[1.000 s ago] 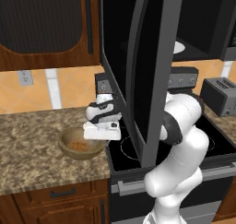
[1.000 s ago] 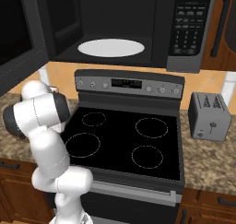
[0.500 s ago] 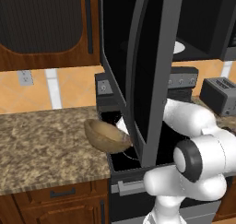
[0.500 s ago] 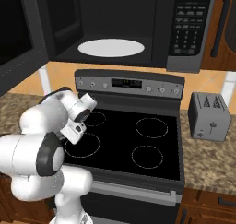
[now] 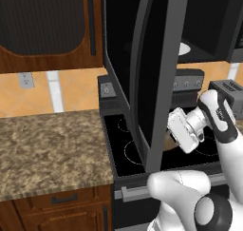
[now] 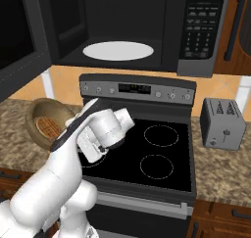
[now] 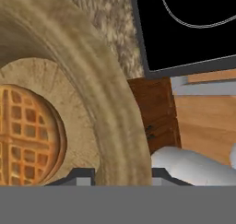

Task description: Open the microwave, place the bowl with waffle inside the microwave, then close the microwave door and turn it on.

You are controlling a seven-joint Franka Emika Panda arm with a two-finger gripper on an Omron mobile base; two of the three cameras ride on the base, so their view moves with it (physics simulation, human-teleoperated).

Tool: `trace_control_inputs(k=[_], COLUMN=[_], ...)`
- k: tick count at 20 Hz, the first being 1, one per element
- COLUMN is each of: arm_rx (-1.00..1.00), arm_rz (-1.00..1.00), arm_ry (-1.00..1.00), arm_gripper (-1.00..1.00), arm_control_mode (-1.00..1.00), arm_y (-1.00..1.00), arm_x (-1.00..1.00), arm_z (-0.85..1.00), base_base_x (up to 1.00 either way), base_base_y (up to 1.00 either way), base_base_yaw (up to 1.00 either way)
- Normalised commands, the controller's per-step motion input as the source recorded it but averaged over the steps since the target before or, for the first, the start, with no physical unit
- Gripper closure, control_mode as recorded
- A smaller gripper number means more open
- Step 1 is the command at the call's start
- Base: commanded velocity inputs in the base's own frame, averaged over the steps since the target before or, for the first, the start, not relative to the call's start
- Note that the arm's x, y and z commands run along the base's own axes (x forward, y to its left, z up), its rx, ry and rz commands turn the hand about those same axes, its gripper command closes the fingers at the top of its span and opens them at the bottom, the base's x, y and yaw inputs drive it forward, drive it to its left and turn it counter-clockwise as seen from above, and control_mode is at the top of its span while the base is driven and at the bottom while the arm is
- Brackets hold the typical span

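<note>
Above the stove's left edge the gripper (image 7: 119, 172) clamps the bowl (image 6: 40, 123) rim — tipped on edge, waffle (image 6: 48, 127) facing sideways.

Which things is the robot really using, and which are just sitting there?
Using: round tan wooden bowl gripped by the gripper; orange grid-patterned waffle inside it; dark-grey microwave; its open glass-windowed door.

Sitting there: black-topped stove; small grey toaster; speckled counter.
</note>
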Motion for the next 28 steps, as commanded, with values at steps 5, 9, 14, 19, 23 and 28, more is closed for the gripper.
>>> trace_control_inputs(k=[5,9,14,19,23,28], arm_rx=[-0.01,-0.05,-0.03,-0.25,-0.36,-0.14], arm_rz=[-0.21,-0.29,-0.25,-0.15,-0.21,-0.31], arm_ry=[0.08,0.19,0.02,0.01,0.08,0.1], arm_gripper=[1.0,1.0,1.0,1.0,1.0,1.0], arm_control_mode=[-1.0,-1.0,-1.0,-1.0,-1.0,-1.0], arm_y=[-1.0,-0.98,-0.65,-0.06,-0.02,-0.3], arm_x=[-0.59,-0.1,-0.17,0.04,0.3,0.51], arm_z=[0.9,0.71,0.96,1.0,0.81,0.83], base_base_x=[0.0,0.0,0.0,0.0,0.0,0.0], base_base_y=[0.0,0.0,0.0,0.0,0.0,0.0], base_base_yaw=[0.0,0.0,0.0,0.0,0.0,0.0])
